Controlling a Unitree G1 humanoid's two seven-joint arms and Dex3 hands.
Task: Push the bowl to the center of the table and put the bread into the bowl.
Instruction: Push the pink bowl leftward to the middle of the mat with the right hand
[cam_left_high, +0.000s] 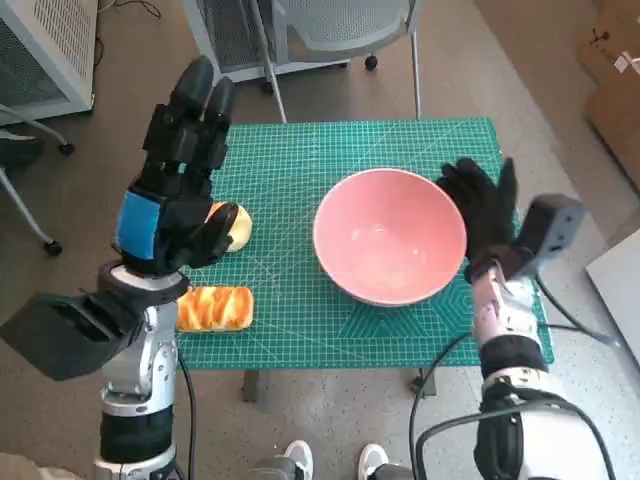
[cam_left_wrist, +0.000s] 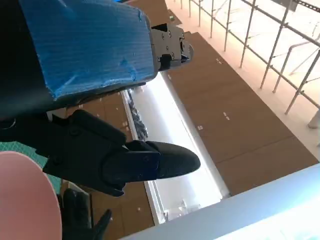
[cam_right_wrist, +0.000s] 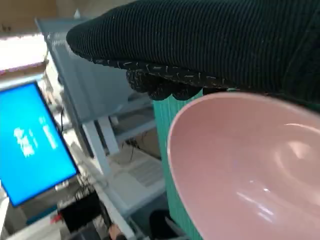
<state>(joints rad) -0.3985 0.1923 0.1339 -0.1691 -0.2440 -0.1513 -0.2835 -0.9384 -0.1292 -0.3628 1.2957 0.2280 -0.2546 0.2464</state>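
A large pink bowl (cam_left_high: 390, 235) stands empty on the green cutting mat (cam_left_high: 290, 160), right of the table's middle. My gloved right hand (cam_left_high: 485, 215) hovers beside the bowl's right rim, fingers spread; the right wrist view shows the glove (cam_right_wrist: 200, 45) over the bowl (cam_right_wrist: 250, 165). My left hand (cam_left_high: 175, 185) is raised above the table's left side, fingers extended, holding nothing. A glazed bread loaf (cam_left_high: 213, 308) lies at the mat's front left. A second round bread piece (cam_left_high: 233, 226) peeks out from behind the left hand.
A chair with a grey frame (cam_left_high: 330, 30) stands behind the table. White cabinets (cam_left_high: 45, 45) are at the back left. A person's shoes (cam_left_high: 335, 462) show below the table's front edge. A blue screen (cam_right_wrist: 30, 140) appears in the right wrist view.
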